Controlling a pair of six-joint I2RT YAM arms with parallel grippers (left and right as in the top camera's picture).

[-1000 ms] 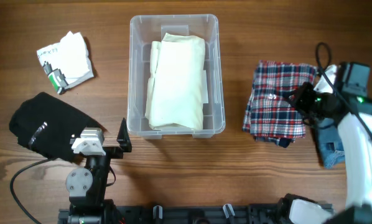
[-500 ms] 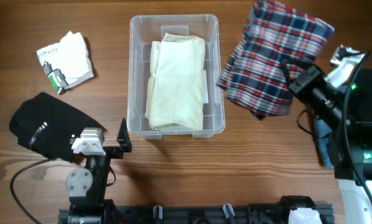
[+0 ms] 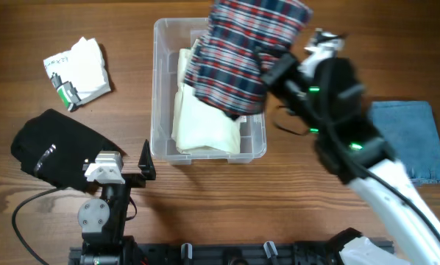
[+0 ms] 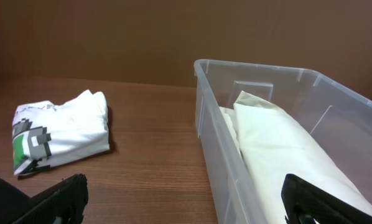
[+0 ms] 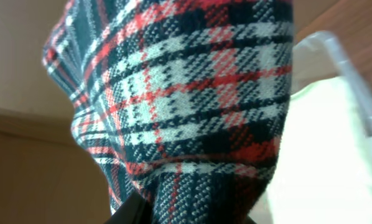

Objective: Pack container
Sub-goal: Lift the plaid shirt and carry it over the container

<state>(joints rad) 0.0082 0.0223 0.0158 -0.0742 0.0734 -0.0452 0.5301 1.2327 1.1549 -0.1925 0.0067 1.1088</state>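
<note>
The right gripper (image 3: 267,72) is closed on a plaid garment (image 3: 242,51), which hangs above the container (image 3: 161,88) and covers its far right part. The right wrist view shows mostly this plaid cloth (image 5: 186,106) bunched close to the camera. The overhead view shows also the clear container in the middle of the tabletop (image 3: 316,199), with one cream folded garment (image 3: 205,125) inside. The left gripper (image 3: 146,162) is wide open and empty, just beside the container's near left corner. Its wrist view shows the print on the white garment (image 4: 55,130). I count five garments: plaid, cream, white, one black (image 3: 54,151), one blue (image 3: 411,140).
</note>
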